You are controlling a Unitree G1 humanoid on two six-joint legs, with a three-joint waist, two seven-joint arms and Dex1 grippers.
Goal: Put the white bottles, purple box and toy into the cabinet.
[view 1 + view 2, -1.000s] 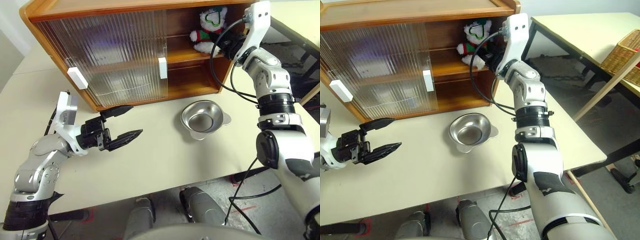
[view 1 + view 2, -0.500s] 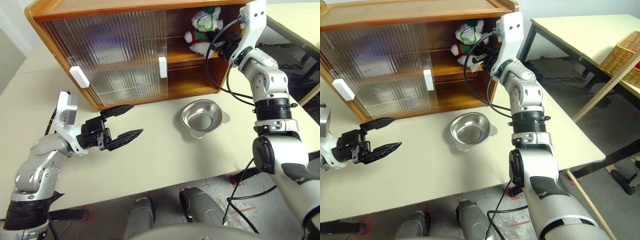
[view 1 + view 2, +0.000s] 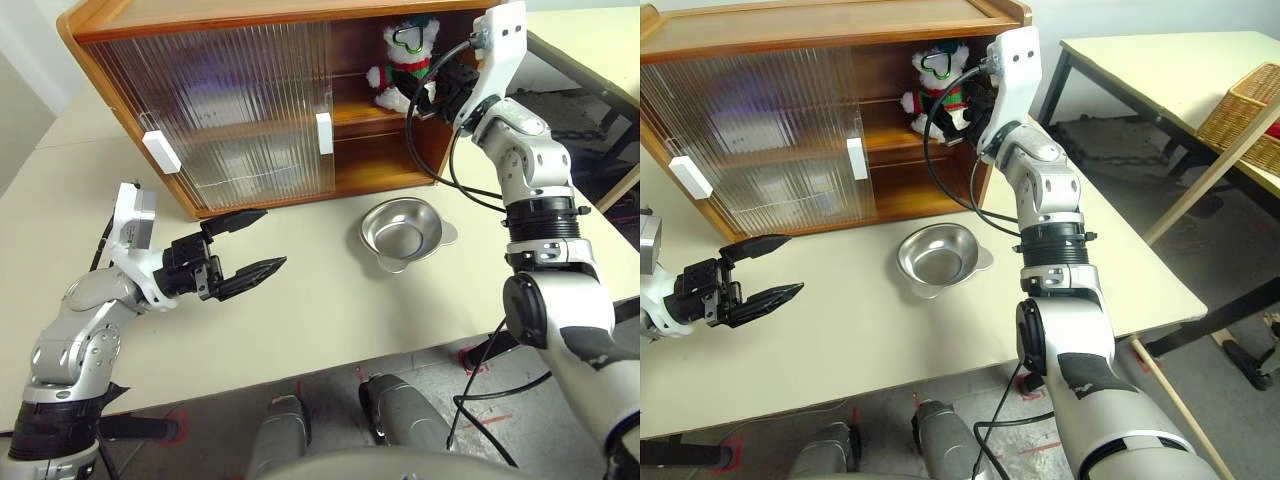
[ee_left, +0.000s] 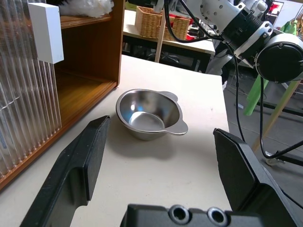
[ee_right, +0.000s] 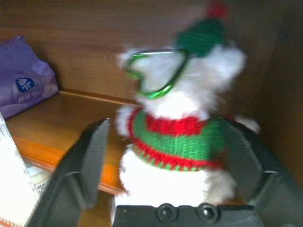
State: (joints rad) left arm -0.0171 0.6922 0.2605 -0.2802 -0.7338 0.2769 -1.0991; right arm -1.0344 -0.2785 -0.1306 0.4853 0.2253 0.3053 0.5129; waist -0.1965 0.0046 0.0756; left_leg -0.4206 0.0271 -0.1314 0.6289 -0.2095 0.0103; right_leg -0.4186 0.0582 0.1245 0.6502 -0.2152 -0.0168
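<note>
The toy (image 5: 175,137), a white plush in a red-and-green knit and a green hat, stands upright on the upper shelf of the wooden cabinet (image 3: 200,20), at its open right end. My right gripper (image 3: 428,92) is open, with one finger on each side of the toy and a gap on the left side only. The purple box (image 5: 23,82) lies further left on the same shelf. The white bottles are hidden. My left gripper (image 3: 272,238) is open and holds nothing, above the table in front of the cabinet's closed doors.
A steel bowl (image 3: 402,232) sits on the table (image 3: 300,330) in front of the cabinet's open side. The ribbed sliding doors (image 3: 230,110) cover the cabinet's left and middle. A second table (image 3: 1160,60) with a wicker basket (image 3: 1240,110) stands to the right.
My right gripper was shut on the toy and has opened, leaving it standing on the upper shelf. The left arm has not moved.
</note>
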